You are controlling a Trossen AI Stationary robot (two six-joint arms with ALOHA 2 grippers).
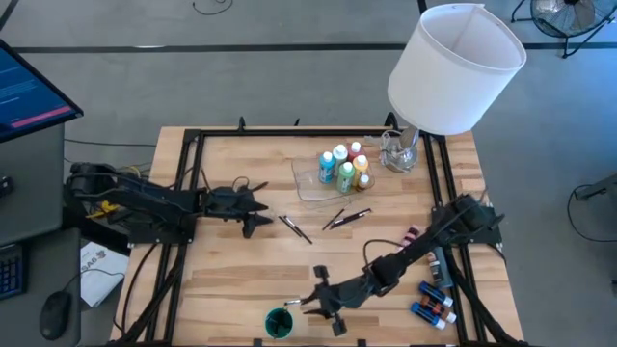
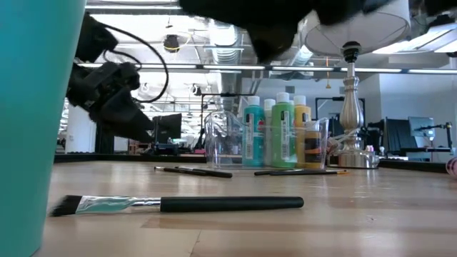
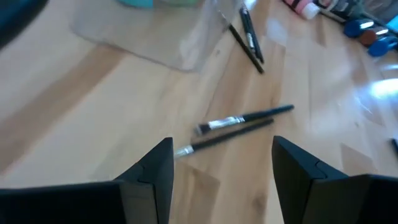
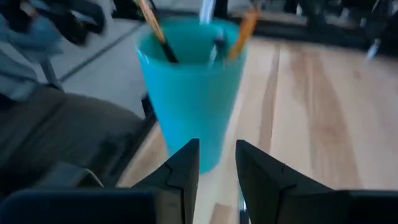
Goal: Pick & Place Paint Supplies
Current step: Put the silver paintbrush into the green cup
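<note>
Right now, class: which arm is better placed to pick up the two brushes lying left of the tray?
Probably left: the left tool hangs open just left of that brush pair. The right tool is near the teal cup.

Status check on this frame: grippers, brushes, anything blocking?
Left gripper open, empty, beside two loose brushes. Right gripper empty, jaws narrowly apart, facing teal cup holding brushes. Nothing blocks either.

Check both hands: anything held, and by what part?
Nothing held. Left hand is open beside two brushes; right hand is empty, narrowly open by the teal cup.
</note>
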